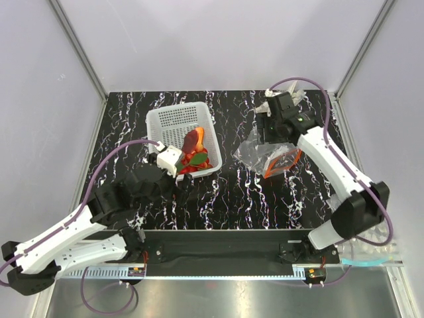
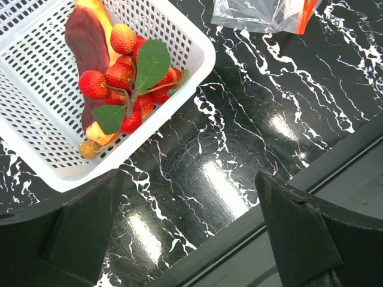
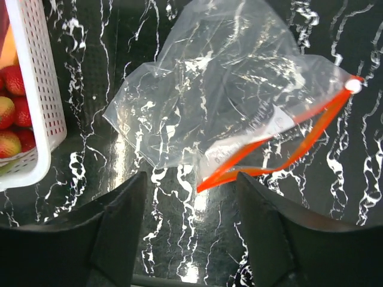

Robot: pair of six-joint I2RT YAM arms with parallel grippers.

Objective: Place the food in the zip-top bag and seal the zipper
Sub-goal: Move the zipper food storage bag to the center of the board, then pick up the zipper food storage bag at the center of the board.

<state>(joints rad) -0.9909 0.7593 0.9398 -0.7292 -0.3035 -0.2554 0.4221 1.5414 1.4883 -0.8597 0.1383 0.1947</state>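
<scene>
The food, red berries with green leaves and a longer red-orange piece, lies in the near right corner of a white lattice basket; it also shows in the left wrist view. The clear zip-top bag lies crumpled on the table right of the basket, and the two strips of its orange zipper stand apart. The bag and zipper fill the right wrist view. My left gripper is open and empty over bare table by the basket's near corner. My right gripper is open and empty, high above the bag.
The black marbled table ends in a dark rail along the near edge. The basket's wall stands left of the bag. Pale enclosure walls surround the table.
</scene>
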